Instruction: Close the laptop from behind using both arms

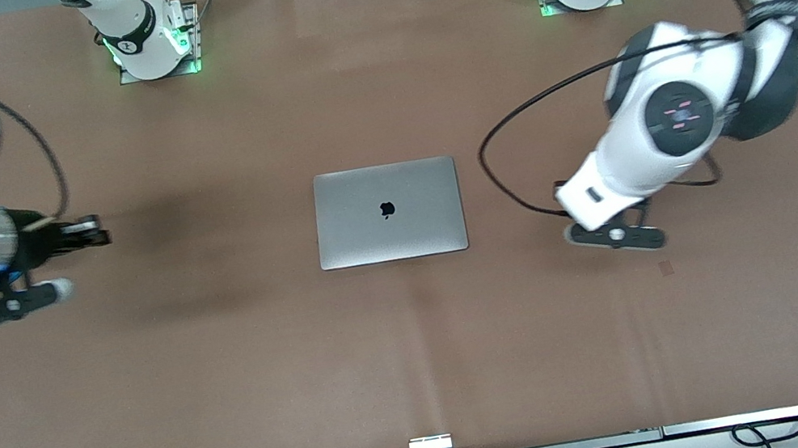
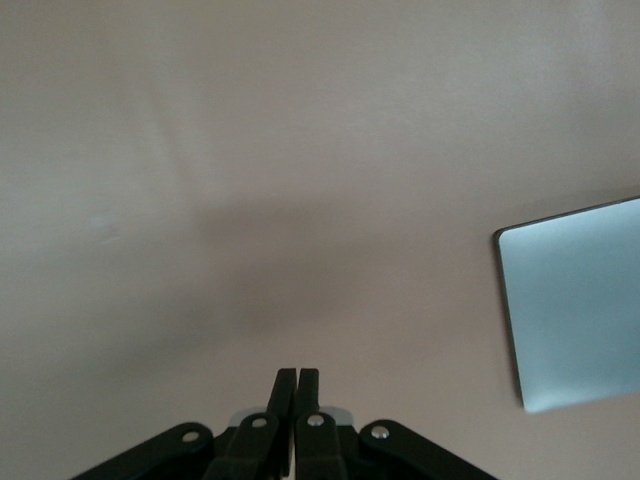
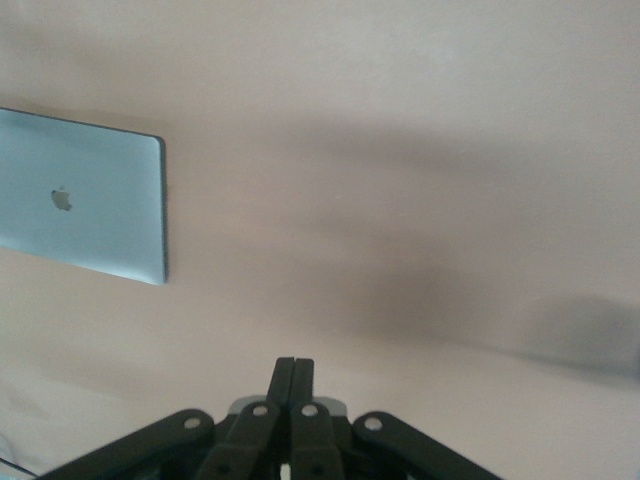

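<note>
Item: laptop [image 1: 387, 212], lid down flat, mid-table. I hold the left gripper [image 2: 295, 385] at its 3 o'clock, the right gripper [image 1: 90, 232] at 9, both pinched shut, empty, over bare brown mat [image 1: 423, 359]. Risk, I judge: a low sweep inward clips a lid edge. Open room all round.

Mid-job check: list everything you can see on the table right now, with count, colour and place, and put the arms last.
Slim silver-grey laptop with black apple logo: one, lid shut flat, middle of the table.
Brown table cover: one, spread under everything.
Left gripper: one, black, fingers shut, over bare table toward the left arm's end, apart from the laptop.
Right gripper: one, black, fingers shut, over bare table toward the right arm's end, apart from the laptop.
</note>
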Controlling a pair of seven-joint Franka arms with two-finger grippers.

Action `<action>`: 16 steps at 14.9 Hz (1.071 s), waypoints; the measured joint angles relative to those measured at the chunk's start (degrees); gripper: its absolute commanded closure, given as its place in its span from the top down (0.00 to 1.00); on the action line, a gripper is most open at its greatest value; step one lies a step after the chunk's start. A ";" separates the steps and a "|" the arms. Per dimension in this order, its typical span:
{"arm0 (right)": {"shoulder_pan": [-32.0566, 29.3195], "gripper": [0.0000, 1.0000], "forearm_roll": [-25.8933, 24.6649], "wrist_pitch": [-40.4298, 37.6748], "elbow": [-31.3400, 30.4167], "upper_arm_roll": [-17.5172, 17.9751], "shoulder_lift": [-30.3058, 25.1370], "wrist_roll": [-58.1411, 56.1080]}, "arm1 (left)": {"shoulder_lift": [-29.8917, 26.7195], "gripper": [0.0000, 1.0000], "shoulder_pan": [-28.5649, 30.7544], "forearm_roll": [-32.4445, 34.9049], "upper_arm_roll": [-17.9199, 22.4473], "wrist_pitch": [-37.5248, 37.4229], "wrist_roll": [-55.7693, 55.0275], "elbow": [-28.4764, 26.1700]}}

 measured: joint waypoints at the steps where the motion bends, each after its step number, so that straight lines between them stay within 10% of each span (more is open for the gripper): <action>1: -1.34 0.00 -0.07 -0.66 0.69 -0.01 -0.31 -1.23 | -0.38 0.23 0.41 0.00 -0.02 -3.82 0.37 2.40; 5: -3.49 0.00 -1.88 -1.84 1.65 0.13 -0.80 -3.68 | -2.12 0.99 1.48 -0.01 0.03 -13.83 1.53 7.20; 8: -3.35 0.13 -2.92 -1.84 1.65 0.55 -0.79 -3.70 | -4.30 1.00 0.58 -0.02 3.08 -15.06 3.12 6.78; 9: -3.37 0.43 -3.05 -1.85 1.65 0.54 -0.79 -3.70 | -5.46 1.00 -0.17 -0.02 4.92 -15.11 4.04 5.99; 10: -3.40 0.99 -3.12 -1.85 1.65 0.54 -0.79 -3.70 | -6.91 1.00 -1.10 -0.19 6.81 -15.12 4.48 4.86; 16: -4.39 1.00 -3.38 -1.84 2.42 0.34 -0.79 -3.71 | -17.65 1.00 -6.11 -12.72 21.65 -14.19 8.27 -4.14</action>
